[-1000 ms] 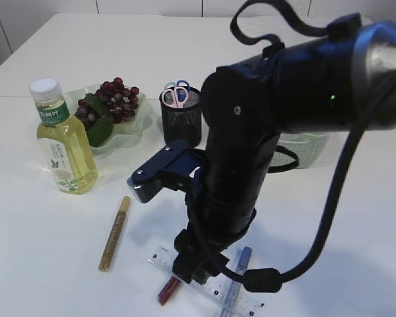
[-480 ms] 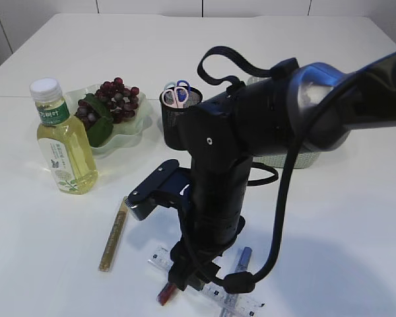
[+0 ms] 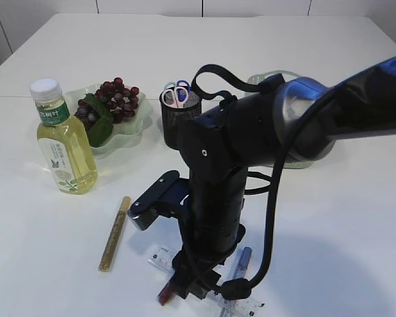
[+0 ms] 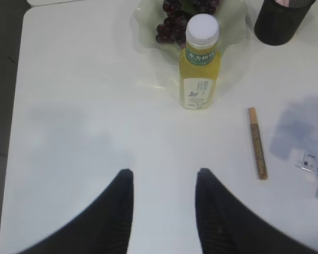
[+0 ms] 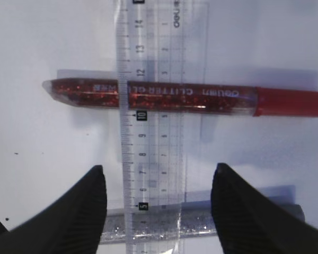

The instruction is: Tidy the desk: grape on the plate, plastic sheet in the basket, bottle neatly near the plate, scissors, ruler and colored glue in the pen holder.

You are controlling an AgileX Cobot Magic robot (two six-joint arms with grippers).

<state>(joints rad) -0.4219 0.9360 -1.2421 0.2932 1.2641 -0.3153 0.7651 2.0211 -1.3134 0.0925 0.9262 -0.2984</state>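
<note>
The right arm [image 3: 297, 125] reached in from the right edge, bent sharply at the elbow, its forearm dropping almost straight down at the near edge. Its wrist pointed downward and the right gripper [image 5: 158, 209] hung low, jaws spread wide, nothing between them; both dark fingers [image 5: 79, 217] framed the bottom of the wrist view. A black cable [image 3: 277, 198] looped along the forearm. The left gripper [image 4: 163, 211] hovered high, facing down, its jaws parted and holding nothing.
</note>
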